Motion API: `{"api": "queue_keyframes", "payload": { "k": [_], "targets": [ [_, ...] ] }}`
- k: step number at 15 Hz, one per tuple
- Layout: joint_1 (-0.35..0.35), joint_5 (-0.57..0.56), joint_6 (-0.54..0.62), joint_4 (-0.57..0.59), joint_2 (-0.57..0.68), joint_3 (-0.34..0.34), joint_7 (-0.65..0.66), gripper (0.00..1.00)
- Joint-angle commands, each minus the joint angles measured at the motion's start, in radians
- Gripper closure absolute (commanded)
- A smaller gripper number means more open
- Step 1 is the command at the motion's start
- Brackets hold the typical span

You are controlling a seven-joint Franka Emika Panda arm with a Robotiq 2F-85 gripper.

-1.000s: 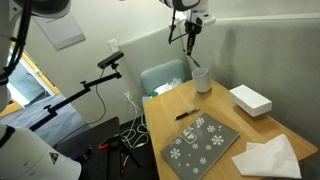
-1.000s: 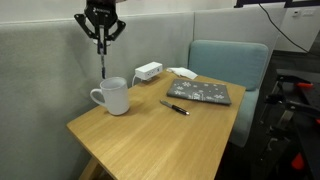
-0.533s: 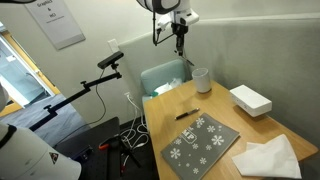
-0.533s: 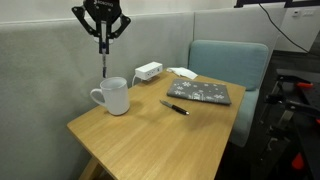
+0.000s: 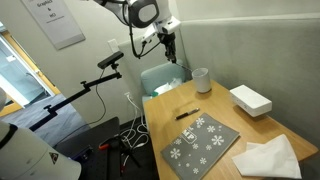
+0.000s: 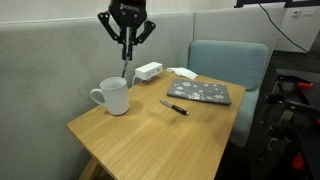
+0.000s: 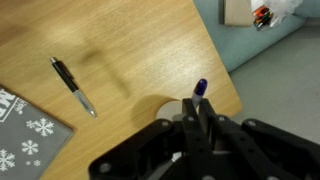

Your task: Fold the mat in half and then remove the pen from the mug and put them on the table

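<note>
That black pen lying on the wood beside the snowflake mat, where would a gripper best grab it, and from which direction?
Around the middle of its barrel, coming straight down from above. The black pen lies flat on the table, long and thin, so a grip should close across its narrow width. Bare wood shows on both its sides, and the mat lies beside it, not touching, which leaves room.

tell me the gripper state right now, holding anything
Gripper: shut on a pen, held in the air near the mug.
</note>
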Motion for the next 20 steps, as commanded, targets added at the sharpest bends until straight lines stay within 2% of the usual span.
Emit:
{"api": "queue_keyframes", "payload": {
  "k": [1,3,4,5,8,9,12,15,20],
  "targets": [
    [0.029,-0.090,0.108,-0.222,-0.151,-0.026,0.102,0.97],
    [0.030,-0.157,0.133,-0.291,-0.195,-0.031,0.163,0.97],
    [-0.004,-0.116,0.091,-0.186,-0.112,0.004,0.105,0.97],
    [-0.005,-0.125,0.094,-0.208,-0.125,0.004,0.112,0.90],
    [-0.005,-0.125,0.094,-0.198,-0.116,0.004,0.111,0.90],
    [-0.005,-0.124,0.094,-0.197,-0.114,0.004,0.110,0.97],
    [0.048,-0.290,0.108,-0.210,-0.106,-0.054,0.268,0.97],
    [0.086,-0.470,0.064,-0.218,-0.119,-0.091,0.441,0.97],
    [0.103,-0.600,-0.014,-0.201,-0.083,-0.066,0.571,0.97]
  ]
}}
